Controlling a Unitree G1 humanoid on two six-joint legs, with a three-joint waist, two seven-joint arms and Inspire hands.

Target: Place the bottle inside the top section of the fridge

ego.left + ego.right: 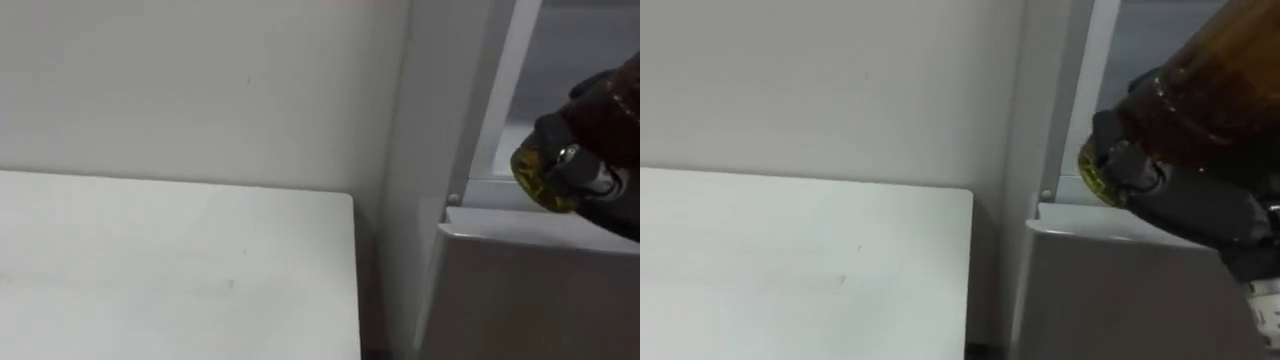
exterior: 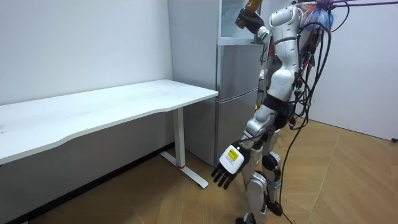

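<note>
Amber-brown, the bottle (image 1: 535, 172) sits at the right edge of the left eye view, its base turned away from the camera. The curled fingers of the robot's right hand (image 1: 590, 180) are clamped round it. It hangs just above the top edge of the fridge's lower door (image 1: 520, 290), at the mouth of the upper compartment (image 1: 570, 60). A white table (image 1: 180, 260) lies at the lower left against a pale wall (image 1: 200, 80). The bottle's neck and cap are cut off by the frame.

In the room view the robot stands facing the silver fridge with its right arm raised high, holding the bottle at the open upper section. Its left hand (image 2: 225, 169) hangs low beside its leg, fingers straight and spread, holding nothing.

The right eye view shows the bottle larger, with the grey palm under it and the fingers wrapped across its lower end.

The bottle appears to be at the point of going in. The next move likely calls for reaching forward, setting the bottle on a shelf, then loosening the grip. No shelf can be made out inside, nor where the upper door is.
</note>
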